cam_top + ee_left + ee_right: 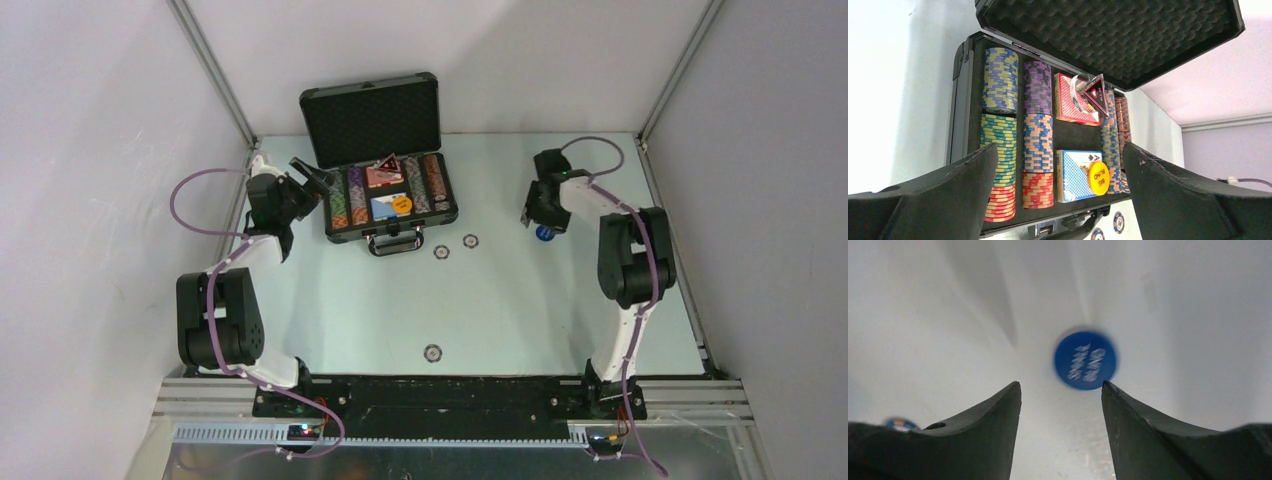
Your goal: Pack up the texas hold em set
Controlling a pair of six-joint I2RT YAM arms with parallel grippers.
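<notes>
The black briefcase (372, 120) of the texas hold em set stands open at the back of the table, its foam lid (1108, 35) raised. Inside are rows of multicoloured chips (1038, 135), a red-patterned card deck (1070, 102), a blue deck (1073, 177), an orange button (1098, 177), a clear button (1077, 92) and a dark triangular marker (1096, 92). My left gripper (312, 178) (1060, 150) is open at the case's left side, holding nothing. My right gripper (538, 215) (1061, 385) is open over the table, and a blue button (1085, 359) (544, 234) lies just beyond its tips.
Two loose chips (441, 252) (470, 240) lie to the right of the case handle (393, 243). A third chip (432, 352) lies near the arm bases. Another chip (898, 423) shows at the left edge of the right wrist view. White walls enclose the table.
</notes>
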